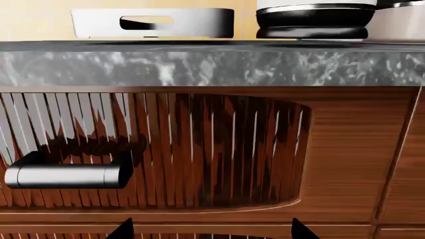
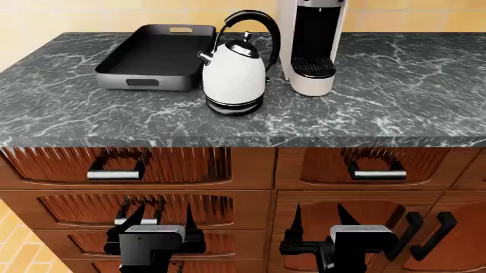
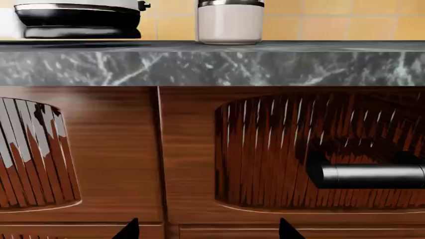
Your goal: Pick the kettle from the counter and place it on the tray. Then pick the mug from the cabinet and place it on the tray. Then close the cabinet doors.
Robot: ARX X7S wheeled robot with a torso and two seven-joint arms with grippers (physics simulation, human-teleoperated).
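Observation:
The white kettle [image 2: 234, 71] with a black arched handle stands on the dark marble counter [image 2: 395, 108], right of the black tray [image 2: 122, 74]. Its base band also shows in the left wrist view [image 1: 312, 22] and the right wrist view [image 3: 78, 20]. The tray's end wall with its slot handle shows pale in the left wrist view [image 1: 93, 22]. My left gripper [image 2: 161, 219] and right gripper [image 2: 317, 219] are both open and empty, low in front of the wooden drawers, well below the counter edge. The mug and the cabinet are out of view.
A tall beige coffee machine [image 2: 311, 40] stands just right of the kettle; its base shows in the right wrist view [image 3: 230, 22]. Wooden drawer fronts with metal bar handles [image 2: 114, 174] [image 2: 377, 174] face the grippers. Black cabinet handles [image 2: 433, 227] are at the lower right.

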